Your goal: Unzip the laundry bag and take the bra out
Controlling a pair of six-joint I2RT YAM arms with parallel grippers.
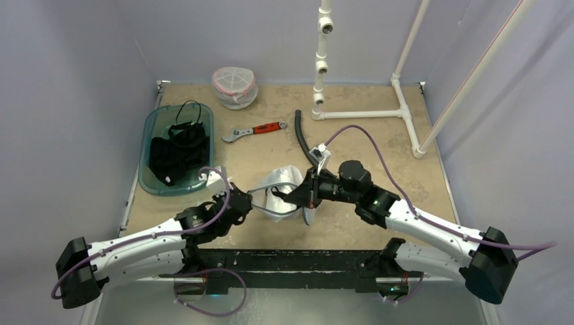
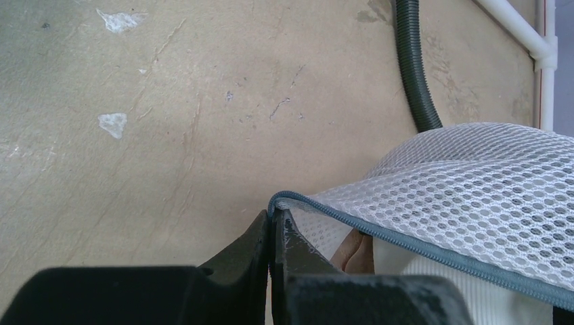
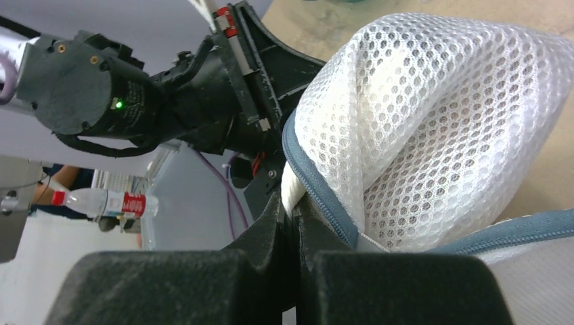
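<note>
**A:** Two grippers, both pinched shut on cloth. The left gripper [image 2: 273,229] clamps the corner of the grey zipper tape [image 2: 433,253] that edges the mesh laundry bag [image 2: 474,183]. The right gripper [image 3: 295,215] nips the bag's rim right beside that tape.

**B:** And the bag itself?

**A:** Mid-table between the two arms, bulging up, its mouth partly open. The black corrugated hose [image 2: 414,74] lies just behind it on the table [image 2: 169,135].

**B:** The bra?

**A:** Inside the bag, I think. A tan thing [image 2: 357,252] and a white ribbed cloth [image 2: 433,291] show under the zipper edge. Which of them is the bra I cannot tell.

**B:** How will it all handle?

**A:** Light and limp. The mesh will fold wherever it isn't held, so the tape is the sound place to grip, being firmer. The bra, I'd guess, is soft and stretchy, with straps that could catch on the zipper teeth. Take it by the band or a cup while one gripper holds the mouth apart.
</note>
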